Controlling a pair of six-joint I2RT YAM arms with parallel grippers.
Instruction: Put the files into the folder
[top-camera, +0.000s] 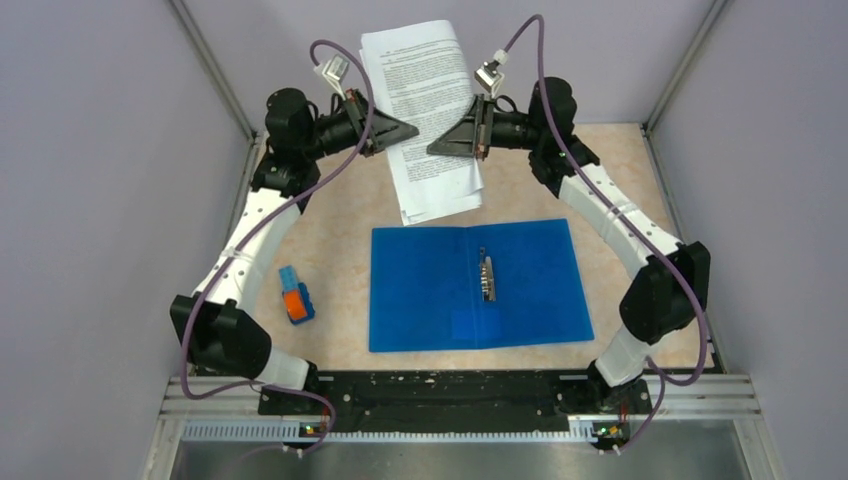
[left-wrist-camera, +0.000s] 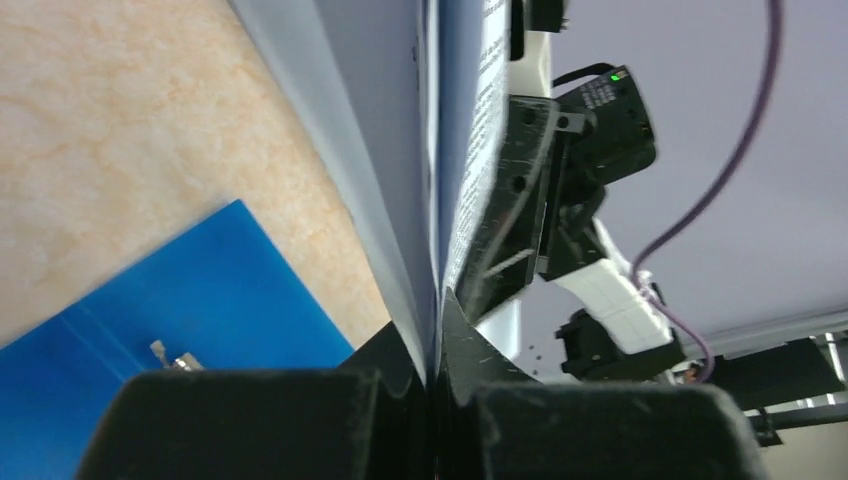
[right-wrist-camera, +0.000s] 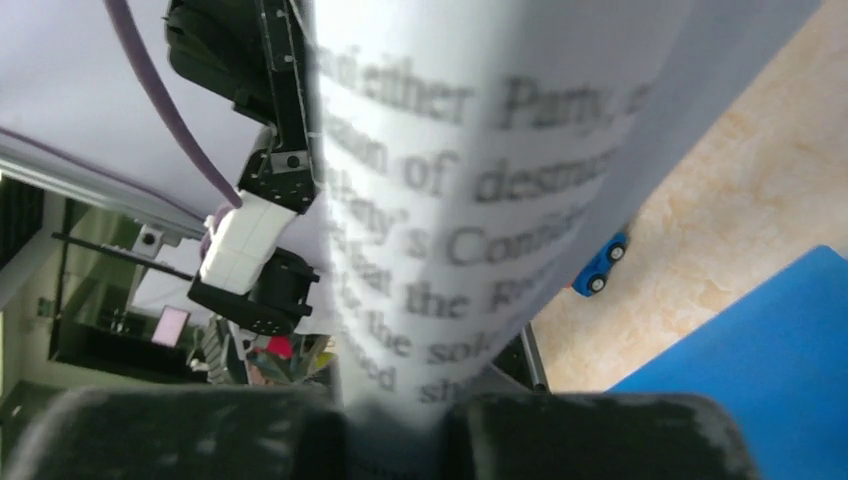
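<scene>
The left gripper (left-wrist-camera: 437, 335) has its two black fingers (left-wrist-camera: 250, 425) pressed together on one edge of the files (top-camera: 415, 70), a thin stack of white paper sheets printed with dense black text. In the right wrist view, the right gripper (right-wrist-camera: 395, 430) likewise pinches the sheets between its dark pads (right-wrist-camera: 590, 435). Seen from above, both arms reach in from either side and hold the stack off the table in the upper centre of the frame, where the paper bows and hangs loosely between them. Below it, in the middle of the frame, the large flat bright-blue plastic folder (top-camera: 430, 290) lies open on the beige marbled table (top-camera: 620, 170), its metal spine clip (top-camera: 487, 278) exposed at the fold. A small orange-and-blue toy car sits apart to the folder's left. The step in hand appears to be shifting the grippers' hold on the stack. The next move calls for the right gripper to let go and move off to take a new hold while the left keeps the sheets, without buckling them.
</scene>
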